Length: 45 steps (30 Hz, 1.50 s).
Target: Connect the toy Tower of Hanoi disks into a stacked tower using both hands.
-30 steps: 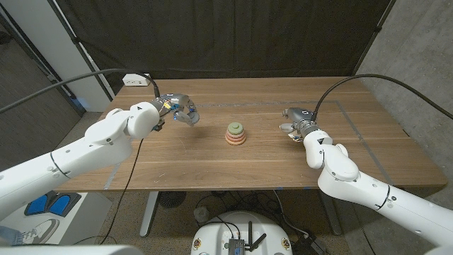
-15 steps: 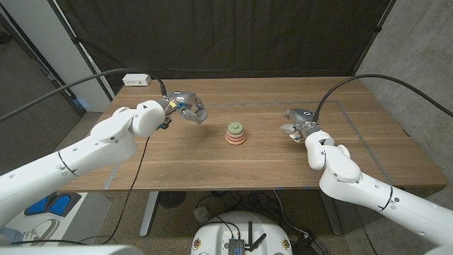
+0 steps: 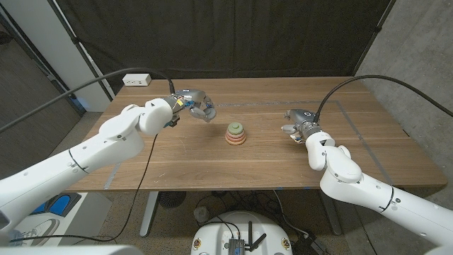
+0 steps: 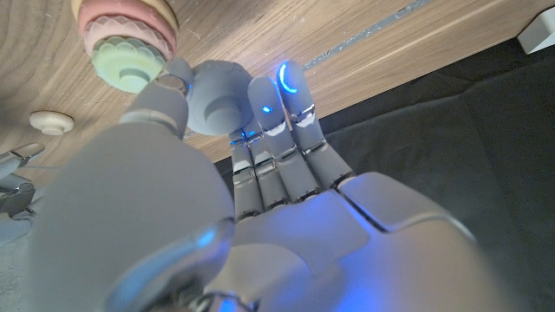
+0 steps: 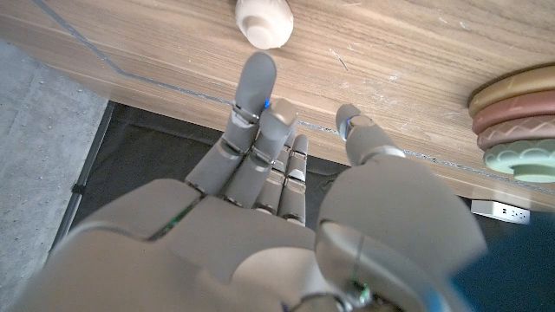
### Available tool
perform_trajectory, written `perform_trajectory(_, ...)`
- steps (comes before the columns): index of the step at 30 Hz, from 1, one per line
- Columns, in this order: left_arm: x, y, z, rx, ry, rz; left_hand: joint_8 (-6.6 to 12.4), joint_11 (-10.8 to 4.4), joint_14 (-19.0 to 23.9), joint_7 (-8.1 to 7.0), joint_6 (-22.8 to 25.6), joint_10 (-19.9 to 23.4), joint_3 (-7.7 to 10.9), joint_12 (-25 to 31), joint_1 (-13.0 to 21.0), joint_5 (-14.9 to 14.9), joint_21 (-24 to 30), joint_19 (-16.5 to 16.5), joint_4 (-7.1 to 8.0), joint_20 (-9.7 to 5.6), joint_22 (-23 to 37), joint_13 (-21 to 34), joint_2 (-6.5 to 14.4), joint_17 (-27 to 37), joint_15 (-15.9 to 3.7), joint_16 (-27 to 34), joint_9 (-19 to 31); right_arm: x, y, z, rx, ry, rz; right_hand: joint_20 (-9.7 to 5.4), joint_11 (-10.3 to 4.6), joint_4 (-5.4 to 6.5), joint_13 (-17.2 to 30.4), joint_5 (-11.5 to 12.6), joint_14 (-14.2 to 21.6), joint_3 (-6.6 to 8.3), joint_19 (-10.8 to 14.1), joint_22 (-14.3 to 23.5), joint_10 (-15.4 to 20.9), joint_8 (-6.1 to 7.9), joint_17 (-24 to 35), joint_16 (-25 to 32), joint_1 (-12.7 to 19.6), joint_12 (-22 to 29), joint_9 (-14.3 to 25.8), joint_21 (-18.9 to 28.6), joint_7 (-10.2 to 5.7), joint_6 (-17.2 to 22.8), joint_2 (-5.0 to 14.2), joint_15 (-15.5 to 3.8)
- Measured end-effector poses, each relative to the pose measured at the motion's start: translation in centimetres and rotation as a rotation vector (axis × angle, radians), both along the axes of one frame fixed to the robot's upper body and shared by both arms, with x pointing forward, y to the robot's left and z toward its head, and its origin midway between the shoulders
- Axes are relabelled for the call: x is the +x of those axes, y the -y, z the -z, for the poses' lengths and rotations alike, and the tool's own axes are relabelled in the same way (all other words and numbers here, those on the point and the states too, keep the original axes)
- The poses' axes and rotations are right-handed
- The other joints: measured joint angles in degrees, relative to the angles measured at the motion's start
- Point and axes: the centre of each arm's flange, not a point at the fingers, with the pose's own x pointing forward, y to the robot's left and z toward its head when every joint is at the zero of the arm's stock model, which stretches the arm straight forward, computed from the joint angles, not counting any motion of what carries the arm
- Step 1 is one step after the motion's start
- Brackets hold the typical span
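A stack of disks (image 3: 236, 134), tan and pink below with a green one on top, stands at the table's middle; it also shows as the stack (image 4: 130, 35) and the stack (image 5: 520, 121). My left hand (image 3: 197, 107) hovers just left of and behind it, pinching a grey-blue disk (image 4: 215, 107) between thumb and fingers. My right hand (image 3: 301, 125) is to the right of the stack, fingers apart and holding nothing. A small cream piece (image 5: 264, 21) lies on the wood just beyond its fingertips, seen again as the cream piece (image 4: 51, 121).
A white power strip (image 3: 137, 78) sits at the table's back left corner. Thin tape lines (image 3: 352, 120) mark the right part of the wooden table (image 3: 177, 159). A black curtain hangs behind the table.
My left hand has carried the grey-blue disk to the right, closer to the stack. The right hand and the stack have stayed where they were.
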Motion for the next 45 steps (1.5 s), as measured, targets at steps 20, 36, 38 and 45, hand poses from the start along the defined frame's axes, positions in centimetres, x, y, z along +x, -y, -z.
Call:
perform_trajectory(20, 0.9, 2.5, -0.7, 0.035, -0.012, 0.068, 0.2, 0.19, 0.0, 0.03, 0.62, 0.39, 0.0, 0.04, 0.02, -0.15, -0.04, 0.0, 0.0, 0.0, -0.01, 0.05, -0.02, -0.01, 0.0, 0.0, -0.08, -0.4, 0.4, -0.2, 0.013, 0.009, 0.014, 0.0, 0.32, -0.16, -0.01, 0.0, 0.0, 0.16, 0.0, 0.0, 0.32, 0.0, -0.01, 0.0, 0.0, 0.0, 0.0, 0.0, -0.01, 0.0, 0.0, 0.0)
perform_trajectory(36, 1.8, 4.9, -1.1, 0.093, -0.039, 0.099, 0.18, 0.13, 0.0, -0.09, 0.73, 0.49, -0.01, -0.18, 0.03, 0.05, -0.04, 0.0, -0.01, 0.0, -0.01, 0.09, -0.03, 0.25, 0.0, 0.0, 0.24, -0.5, 0.6, 0.0, 0.027, 0.009, 0.021, 0.0, 0.31, -0.16, -0.01, 0.0, 0.0, 0.16, 0.0, 0.0, 0.31, 0.0, 0.15, 0.0, 0.0, 0.0, -0.01, 0.0, -0.01, 0.0, 0.0, 0.0)
perform_trajectory(38, 1.9, 5.2, -1.1, 0.103, -0.043, 0.1, 0.17, 0.25, 0.0, -0.13, 0.76, 0.61, -0.01, -0.2, 0.11, 0.04, -0.04, 0.0, -0.01, 0.0, -0.01, 0.11, -0.11, 0.27, 0.0, 0.0, 0.23, -0.5, 0.6, 0.1, 0.028, 0.01, 0.022, 0.0, 0.31, -0.16, -0.02, 0.0, 0.0, 0.16, 0.0, 0.0, 0.31, 0.0, 0.11, 0.0, 0.0, 0.0, -0.01, 0.0, -0.01, 0.0, 0.0, 0.0)
perform_trajectory(45, 2.3, 6.2, -1.2, 0.135, -0.063, 0.108, 0.01, 0.32, 0.0, -0.13, 0.77, 0.71, -0.02, -0.42, 0.18, 0.03, -0.04, 0.0, -0.02, 0.0, -0.01, 0.16, -0.17, 0.27, 0.0, 0.0, 0.23, -0.6, 0.8, 0.1, 0.035, 0.007, 0.027, 0.0, 0.31, -0.16, -0.02, 0.0, 0.0, 0.16, 0.0, 0.0, 0.31, 0.0, 0.11, 0.0, 0.0, 0.0, -0.01, 0.0, -0.01, 0.0, 0.0, 0.0)
